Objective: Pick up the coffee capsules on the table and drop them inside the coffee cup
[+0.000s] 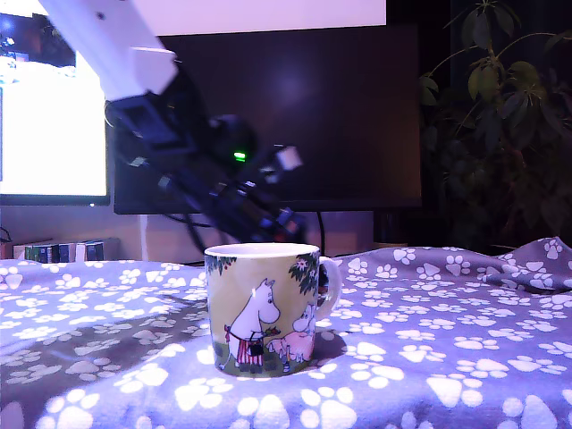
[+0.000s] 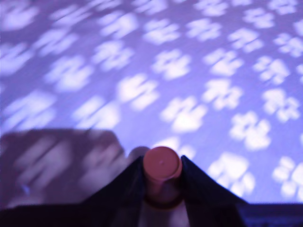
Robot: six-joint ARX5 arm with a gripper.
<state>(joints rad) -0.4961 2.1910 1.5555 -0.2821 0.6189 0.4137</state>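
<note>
Currently the gripper (image 2: 162,177) pinches one reddish-brown coffee capsule (image 2: 162,166) between its dark fingers (image 2: 124,189) above the paw-print table (image 2: 199,71), while the arm (blurred in the exterior view) hangs behind the coffee cup (image 1: 264,308) standing upright on the cloth.

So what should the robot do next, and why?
Probably carry the capsule over the mug's open top. The wrist view shows the gripper shut on the capsule with only paw-print cloth beneath, so letting go now would likely miss the mug.
</note>
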